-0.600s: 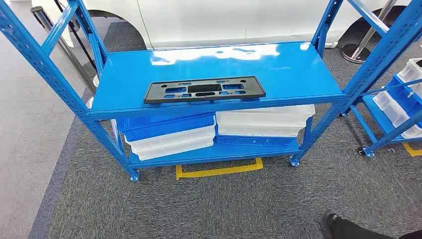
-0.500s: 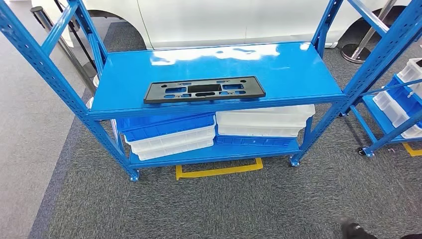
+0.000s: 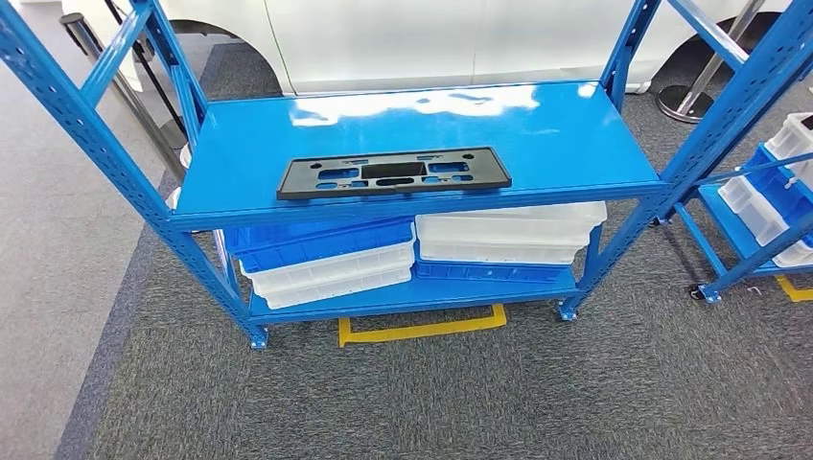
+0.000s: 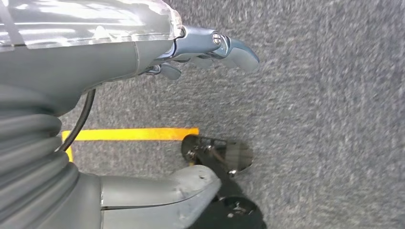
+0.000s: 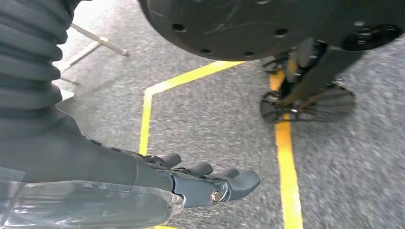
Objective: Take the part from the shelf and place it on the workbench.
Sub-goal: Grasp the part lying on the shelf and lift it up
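- You see the black part [image 3: 394,172] lying flat near the front edge of the blue shelf [image 3: 575,134].
- Below it, blue and white trays [image 3: 326,261] sit stacked on the lower level.
- Grey carpet [image 3: 431,393] carries yellow tape [image 3: 422,329].
- Your left hand [image 4: 210,47] and right hand [image 5: 210,183] hang empty, fingers loosely extended.

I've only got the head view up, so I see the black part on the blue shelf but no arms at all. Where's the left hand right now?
Observer: The left hand hangs over grey carpet, fingers apart, holding nothing.
Operator: And the right one?
Observer: The right hand is also empty, fingers extended over the carpet beside a yellow floor line.
Operator: So nothing is touching the part?
Observer: Correct. The black part lies flat near the front edge of the blue shelf; both hands are well above the floor.
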